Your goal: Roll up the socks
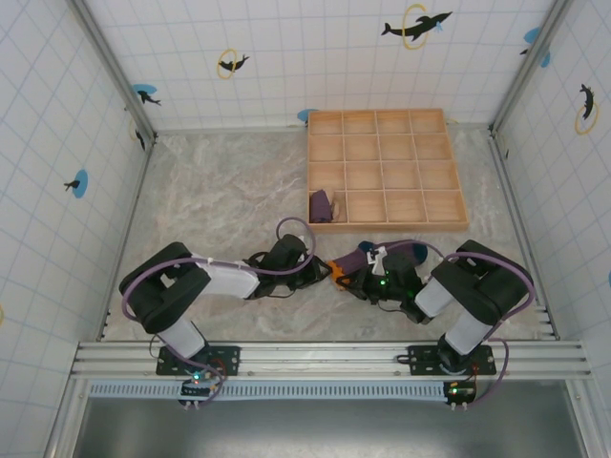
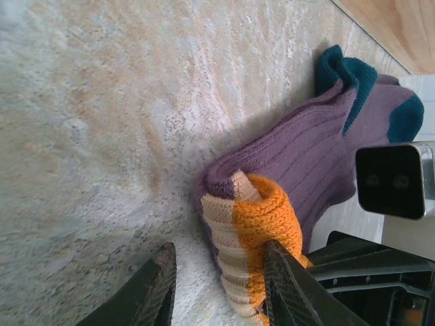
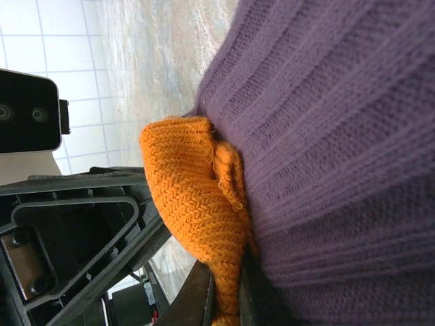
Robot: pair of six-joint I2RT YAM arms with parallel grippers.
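Observation:
A purple sock (image 2: 299, 156) with teal toe and heel lies on the table, its orange and cream-striped cuff (image 2: 268, 217) rolled into a thick wad. My left gripper (image 2: 217, 285) is open around that wad. One of its fingers (image 2: 289, 288) rests against the orange knit and the other stands clear on the table. My right gripper (image 3: 226, 299) is shut on a fold of the orange cuff (image 3: 190, 197), pressed against the purple sock (image 3: 326, 136). From above, both grippers meet at the socks (image 1: 348, 260) near the table's front middle.
A wooden compartment tray (image 1: 389, 225) stands just behind the grippers, with a rolled purple sock (image 1: 322, 204) in its near left cell. The right wrist camera (image 2: 394, 178) sits close beside the sock. Tiled walls enclose the table.

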